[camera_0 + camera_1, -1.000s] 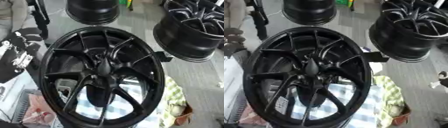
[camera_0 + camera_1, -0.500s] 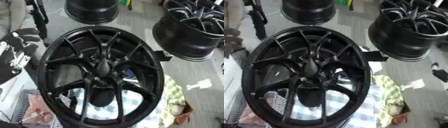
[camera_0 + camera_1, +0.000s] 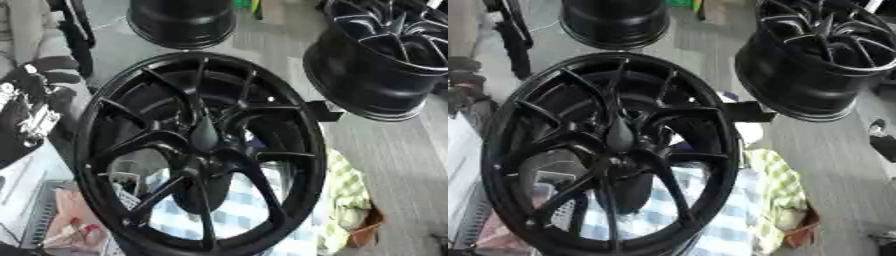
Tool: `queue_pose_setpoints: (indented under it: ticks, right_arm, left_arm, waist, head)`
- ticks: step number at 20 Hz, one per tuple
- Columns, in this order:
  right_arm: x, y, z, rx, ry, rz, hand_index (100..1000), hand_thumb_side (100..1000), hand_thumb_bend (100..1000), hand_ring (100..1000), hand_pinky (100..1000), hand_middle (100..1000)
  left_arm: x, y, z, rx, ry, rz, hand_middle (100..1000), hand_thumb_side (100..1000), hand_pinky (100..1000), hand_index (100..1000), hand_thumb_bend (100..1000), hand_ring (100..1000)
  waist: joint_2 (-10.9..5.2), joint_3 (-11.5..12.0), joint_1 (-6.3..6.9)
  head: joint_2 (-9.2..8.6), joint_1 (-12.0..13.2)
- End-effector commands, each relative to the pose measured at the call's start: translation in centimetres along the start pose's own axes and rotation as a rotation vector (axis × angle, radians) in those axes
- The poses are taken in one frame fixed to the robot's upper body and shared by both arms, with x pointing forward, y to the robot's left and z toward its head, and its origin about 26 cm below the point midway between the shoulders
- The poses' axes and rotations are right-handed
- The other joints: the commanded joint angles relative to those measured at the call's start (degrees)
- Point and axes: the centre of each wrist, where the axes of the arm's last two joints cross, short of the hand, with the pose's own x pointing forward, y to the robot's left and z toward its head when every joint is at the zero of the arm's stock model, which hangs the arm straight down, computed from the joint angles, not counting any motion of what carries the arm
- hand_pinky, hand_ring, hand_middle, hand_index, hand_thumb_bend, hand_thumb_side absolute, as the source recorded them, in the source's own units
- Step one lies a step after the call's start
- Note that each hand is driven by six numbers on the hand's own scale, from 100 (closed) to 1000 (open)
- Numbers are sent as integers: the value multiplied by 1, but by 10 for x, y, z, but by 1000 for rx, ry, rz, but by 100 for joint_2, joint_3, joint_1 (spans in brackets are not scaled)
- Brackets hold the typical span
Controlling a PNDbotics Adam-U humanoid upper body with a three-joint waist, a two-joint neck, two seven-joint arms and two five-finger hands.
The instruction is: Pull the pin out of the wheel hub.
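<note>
Black and silver against the left edge of the left eye view, the left hand point(image 3: 28, 114) sits beside the rim of the big wheel and clear of its centre. Whether its fingers are spread, pressed together or pinching anything cannot be told. At the right edge of the right eye view a dark shape, possibly the right hand point(image 3: 883, 141), lies well apart from the wheel over the grey floor point(image 3: 411, 165); its state cannot be made out either. Neither hand touches the pin.

The pin point(image 3: 204, 134) shows as a dark tapered stub standing out of the middle of the wheel hub point(image 3: 206, 152), where the thin black spokes meet. The hub belongs to a glossy black wheel point(image 3: 92, 125) that fills most of both views, tilted towards the camera. Through the gaps between its spokes a blue-and-white checked cloth point(image 3: 238, 216) is visible beneath it. A yellow-green checked cloth point(image 3: 346, 199) lies just beside the wheel's lower right rim. A small black block point(image 3: 745, 111) touches the rim on the right side.

Farther out, a second black wheel point(image 3: 385, 65) stands at the upper right and a third one point(image 3: 180, 24) at the top. A pinkish packet point(image 3: 68, 222) lies at the lower left.
</note>
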Motion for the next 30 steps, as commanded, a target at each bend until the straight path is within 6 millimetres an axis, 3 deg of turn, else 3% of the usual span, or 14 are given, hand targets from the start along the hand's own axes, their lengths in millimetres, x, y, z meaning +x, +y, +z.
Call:
queue_pose_setpoints:
  ticks: [1,7,14,30]
  right_arm:
    - [5,-15,-10,-49,-22,-8,982,440,186,846,777,912]
    - [11,-22,-9,-82,-85,-31,961,345,101,798,732,866]
    - [33,-41,2,-138,-259,-135,915,278,100,704,656,787]
    - [83,-62,74,-162,-553,-414,880,266,100,631,612,739]
  left_arm:
    - [5,7,-3,5,-24,-28,786,690,724,865,346,777]
    - [5,7,-3,7,-23,-28,787,689,724,865,345,777]
    - [5,7,-2,11,-20,-27,788,689,724,865,345,777]
    - [5,7,-3,24,-23,-17,789,686,725,864,346,777]
  waist:
    - [-52,-17,34]
    - [-54,-14,28]
    - [-62,-21,15]
    - [-48,29,-10]
  head:
    - [29,3]
    - [29,18]
    - [29,28]
    - [29,20]
